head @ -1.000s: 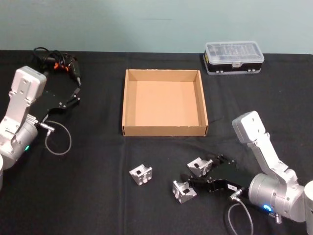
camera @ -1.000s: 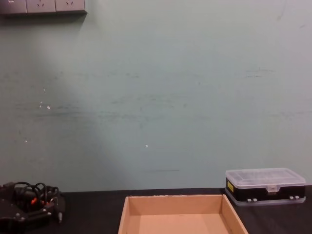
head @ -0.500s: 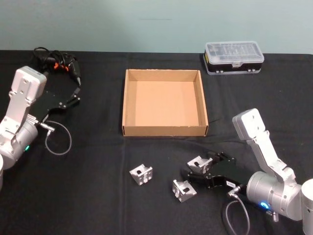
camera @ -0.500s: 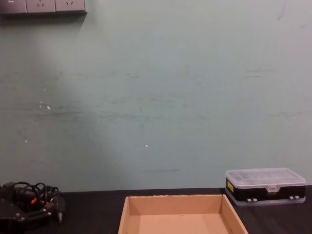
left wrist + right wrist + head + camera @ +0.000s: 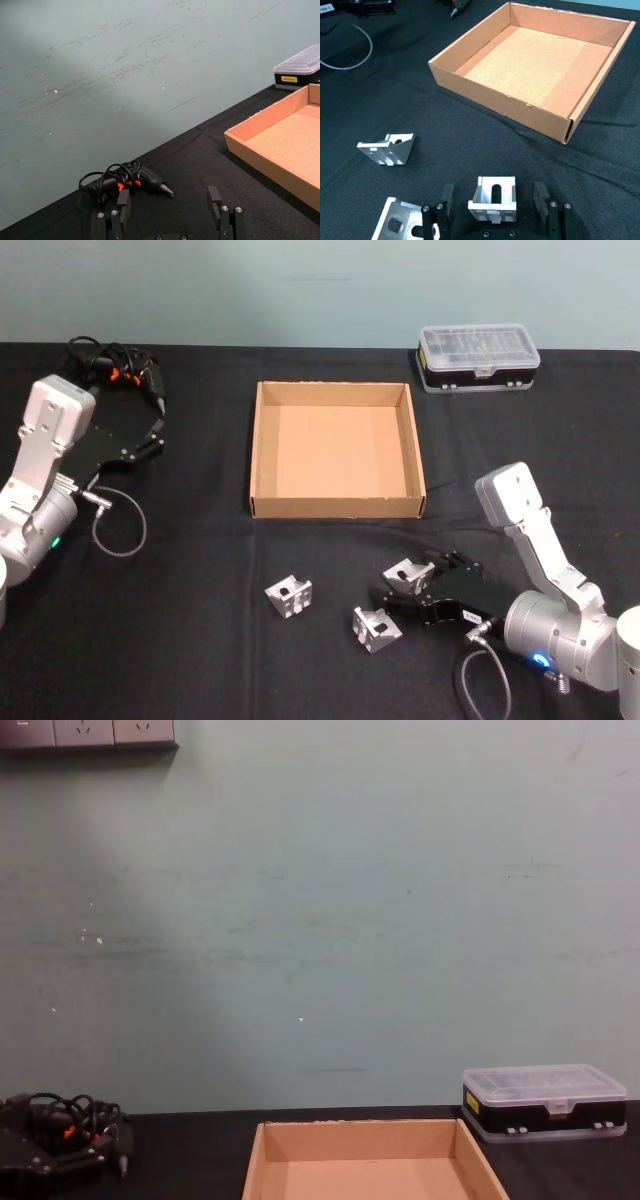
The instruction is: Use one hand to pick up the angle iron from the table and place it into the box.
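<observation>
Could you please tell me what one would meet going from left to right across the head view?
Parked left gripper, open → lone angle iron → nearest angle iron → third angle iron, straddled by the open right gripper → clear-lidded case. The box spans several of these, so it is left out.

You're at a workshop or lab bench: a black worktop (image 5: pixel 200 640) set against a scuffed pale-green wall (image 5: pixel 320 920) with power sockets (image 5: pixel 85 732), a corded hot glue gun, a clear-lidded parts case (image 5: pixel 478 357) and loose aluminium angle brackets (image 5: pixel 288 596)
</observation>
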